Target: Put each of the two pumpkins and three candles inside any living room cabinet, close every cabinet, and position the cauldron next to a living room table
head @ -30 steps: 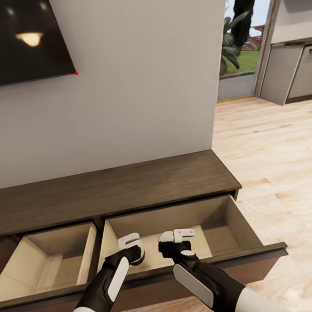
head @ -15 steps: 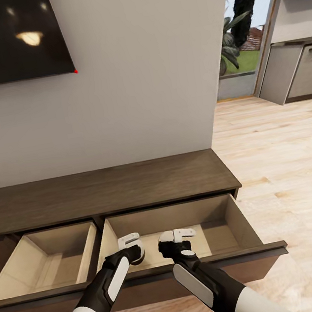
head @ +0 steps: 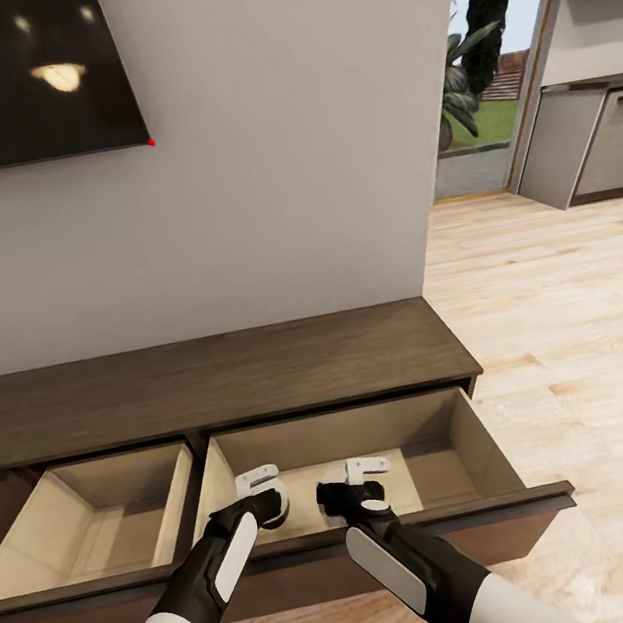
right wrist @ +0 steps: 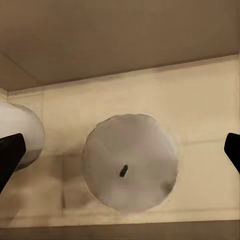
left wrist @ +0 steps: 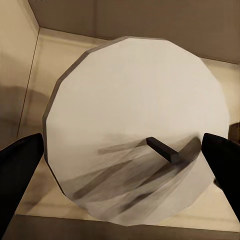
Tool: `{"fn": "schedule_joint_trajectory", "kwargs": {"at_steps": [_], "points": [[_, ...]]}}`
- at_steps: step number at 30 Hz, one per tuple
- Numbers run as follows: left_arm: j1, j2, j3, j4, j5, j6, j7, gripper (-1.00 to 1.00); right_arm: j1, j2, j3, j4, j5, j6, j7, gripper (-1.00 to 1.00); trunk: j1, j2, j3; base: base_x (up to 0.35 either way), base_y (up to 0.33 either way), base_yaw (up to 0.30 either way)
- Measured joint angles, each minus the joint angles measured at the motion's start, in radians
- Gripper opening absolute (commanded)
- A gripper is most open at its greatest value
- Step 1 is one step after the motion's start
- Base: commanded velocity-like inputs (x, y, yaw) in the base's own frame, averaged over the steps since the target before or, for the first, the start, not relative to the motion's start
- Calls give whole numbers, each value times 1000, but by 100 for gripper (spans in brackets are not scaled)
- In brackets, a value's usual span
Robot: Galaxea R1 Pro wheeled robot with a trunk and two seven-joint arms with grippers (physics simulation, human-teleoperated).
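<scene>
The long dark-brown cabinet (head: 211, 379) stands against the wall with two drawers pulled out. Both grippers reach down into the right drawer (head: 481, 445). My left gripper (head: 265, 502) is shut on a cream candle (left wrist: 135, 125), whose flat top and dark wick sit between the two black fingers (left wrist: 20, 170) above the pale drawer floor. My right gripper (head: 345, 483) is open, its fingers wide apart. Below it a second candle (right wrist: 130, 162) stands free on the drawer floor. The held candle (right wrist: 20, 135) shows beside it. Pumpkins, cauldron and table are out of view.
The left drawer (head: 91, 510) is open with a bare pale inside. A dark TV (head: 9, 78) hangs on the wall above. Wood floor (head: 578, 328) stretches to the right toward a glass door and grey kitchen units (head: 598, 142).
The cream candle that showed at the right gripper's tip has gone down and now stands free on the drawer floor, with that gripper open above it. The left arm has not moved.
</scene>
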Motion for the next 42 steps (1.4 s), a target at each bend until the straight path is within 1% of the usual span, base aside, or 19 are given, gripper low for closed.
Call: {"fn": "schedule_joint_trajectory", "kwargs": {"at_steps": [1,2,20,28,34,38,42], "points": [[0,0,0,0,0,0,0,-100,0,0,0,0,0,0,0,100,0,0,0,0,0,0],[0,0,0,0,0,0,0,100,0,0,0,0,0,0,0,100,0,0,0,0,0,0],[0,0,1,-5,0,0,0,100,0,0,0,0,-1,0,0,100,0,0,0,0,0,0],[0,0,-1,-6,1,2,-1,100,0,0,0,4,-1,0,0,100,-31,56,25,0,0,0],[0,1,6,-42,11,14,-2,100,-1,0,-6,3,-8,3,-6,100,-54,98,44,0,0,0],[0,2,9,-45,15,17,1,100,-1,-2,-13,-3,-8,4,-11,100,-69,126,56,0,0,0],[0,9,13,-47,20,20,1,100,0,-6,-14,-14,-8,1,-18,100,-84,154,69,0,0,0]]}}
